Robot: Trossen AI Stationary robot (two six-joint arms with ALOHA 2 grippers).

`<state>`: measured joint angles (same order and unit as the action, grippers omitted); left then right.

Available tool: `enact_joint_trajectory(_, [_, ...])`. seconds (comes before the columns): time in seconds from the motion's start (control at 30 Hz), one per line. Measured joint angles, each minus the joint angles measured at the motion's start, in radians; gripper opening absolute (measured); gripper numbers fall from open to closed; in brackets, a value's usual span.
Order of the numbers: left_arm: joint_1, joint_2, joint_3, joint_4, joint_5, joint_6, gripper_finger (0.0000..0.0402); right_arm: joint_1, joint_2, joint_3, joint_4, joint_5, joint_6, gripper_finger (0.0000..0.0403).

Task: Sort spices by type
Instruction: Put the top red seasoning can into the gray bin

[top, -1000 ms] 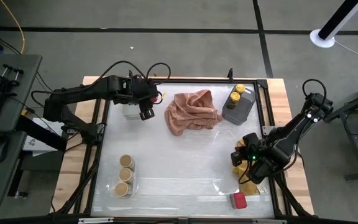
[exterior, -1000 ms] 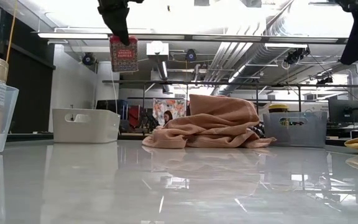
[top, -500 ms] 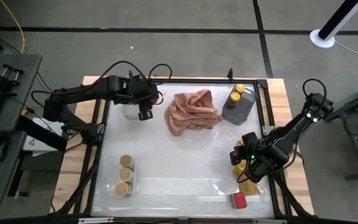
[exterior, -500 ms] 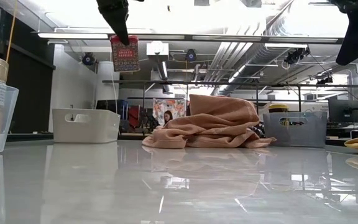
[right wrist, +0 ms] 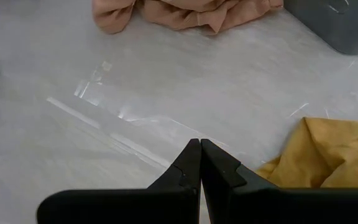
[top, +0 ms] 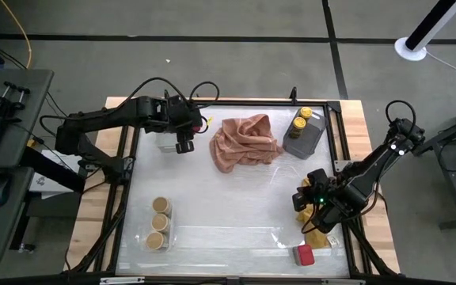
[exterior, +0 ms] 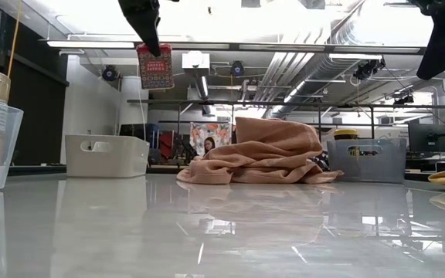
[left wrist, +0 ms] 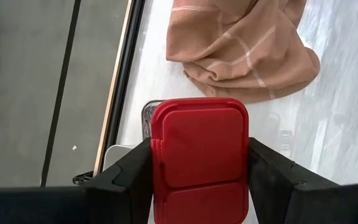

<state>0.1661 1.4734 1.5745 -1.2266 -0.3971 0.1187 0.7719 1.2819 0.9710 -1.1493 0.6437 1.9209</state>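
Observation:
My left gripper (top: 184, 145) is up in the air at the table's far left, shut on a red boxy spice container (exterior: 154, 67). It hangs over a white tray (exterior: 107, 155). A second red box (top: 303, 255) lies near the table's near right corner. Three tan-lidded jars (top: 159, 222) stand in a clear tray. The yellow-lidded jars (top: 301, 119) stand in a grey tray (exterior: 365, 159). My right gripper (right wrist: 199, 149) is shut on nothing, low over the table beside a yellow cloth (right wrist: 309, 152). My left gripper pinches the red box (left wrist: 199, 155) between its two fingers (left wrist: 129, 180), one on each of two opposite sides (left wrist: 157, 162) near its lid end. The fingers come from above, pointing down. The box is lifted clear and hangs upright below them, above the white tray.
A crumpled pink cloth (top: 245, 142) lies at the far middle of the table, between the white tray and the grey tray. The yellow cloth (top: 317, 233) lies near the right edge. A black frame (top: 125, 190) runs around the table. The middle is bare.

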Motion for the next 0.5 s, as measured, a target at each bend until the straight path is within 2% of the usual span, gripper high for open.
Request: enact_joint_trajectory(0.5, [0.000,0.000,0.000,0.000,0.006,0.033,0.0179,0.000,0.000,0.000,0.011,0.000,-0.018,0.0001])
